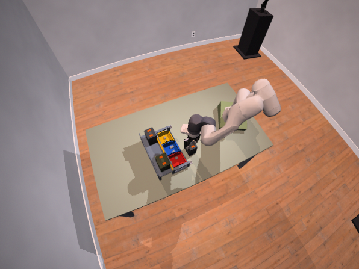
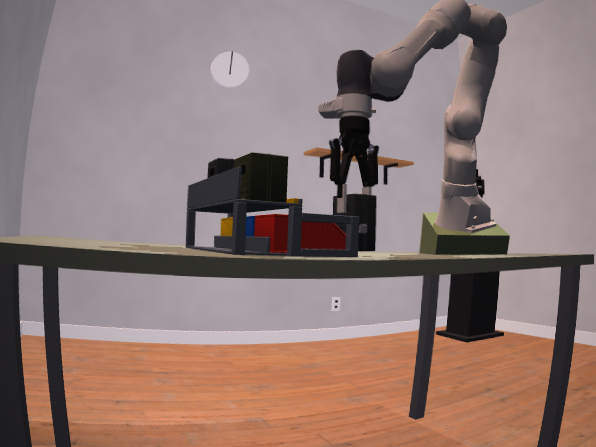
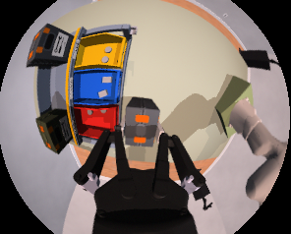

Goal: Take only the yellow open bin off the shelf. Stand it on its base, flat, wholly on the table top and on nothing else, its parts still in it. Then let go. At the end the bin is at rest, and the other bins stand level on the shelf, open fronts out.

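Barely begun: yellow bin (image 1: 165,137) left on the shelf (image 1: 150,153) at frame centre, tool (image 2: 354,189) pinching a dark box (image 2: 361,219), seemingly just above the desk (image 1: 120,192).

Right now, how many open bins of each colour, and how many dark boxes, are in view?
Yellow bin: 1
Blue bin: 1
Red bin: 1
Dark box: 3, one of them in the hand
Total: 6

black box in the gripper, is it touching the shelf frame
Cannot tell. In the top view the black box sits just beside the shelf frame; the exterior view overlaps them, and no view shows a plain gap.
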Motion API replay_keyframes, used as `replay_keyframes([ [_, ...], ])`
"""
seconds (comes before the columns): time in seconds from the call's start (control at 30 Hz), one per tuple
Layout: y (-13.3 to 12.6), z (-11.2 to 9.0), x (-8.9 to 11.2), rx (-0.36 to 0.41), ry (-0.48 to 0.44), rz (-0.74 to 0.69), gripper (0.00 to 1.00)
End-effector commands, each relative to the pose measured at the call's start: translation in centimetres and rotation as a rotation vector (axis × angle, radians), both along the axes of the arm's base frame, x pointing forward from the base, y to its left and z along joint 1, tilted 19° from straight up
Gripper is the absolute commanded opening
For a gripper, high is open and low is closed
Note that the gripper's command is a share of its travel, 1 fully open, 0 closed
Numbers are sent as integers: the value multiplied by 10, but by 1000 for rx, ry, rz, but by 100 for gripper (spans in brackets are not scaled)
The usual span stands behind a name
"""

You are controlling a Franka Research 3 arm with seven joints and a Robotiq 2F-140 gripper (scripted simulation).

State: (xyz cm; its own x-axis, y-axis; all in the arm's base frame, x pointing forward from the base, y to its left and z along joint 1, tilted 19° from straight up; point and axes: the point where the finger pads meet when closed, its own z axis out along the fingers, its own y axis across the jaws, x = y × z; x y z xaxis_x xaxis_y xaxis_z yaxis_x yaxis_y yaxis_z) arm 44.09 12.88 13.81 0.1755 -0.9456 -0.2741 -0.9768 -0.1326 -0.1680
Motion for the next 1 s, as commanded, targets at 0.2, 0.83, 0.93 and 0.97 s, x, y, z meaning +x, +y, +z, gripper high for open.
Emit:
replay_keyframes([
  [0.2,40,22,-5,2,0,-31,0],
  [0.83,50,29,-6,2,0,-31,0],
  [0.93,50,29,-6,2,0,-31,0],
  [0.97,50,29,-6,2,0,-31,0],
])
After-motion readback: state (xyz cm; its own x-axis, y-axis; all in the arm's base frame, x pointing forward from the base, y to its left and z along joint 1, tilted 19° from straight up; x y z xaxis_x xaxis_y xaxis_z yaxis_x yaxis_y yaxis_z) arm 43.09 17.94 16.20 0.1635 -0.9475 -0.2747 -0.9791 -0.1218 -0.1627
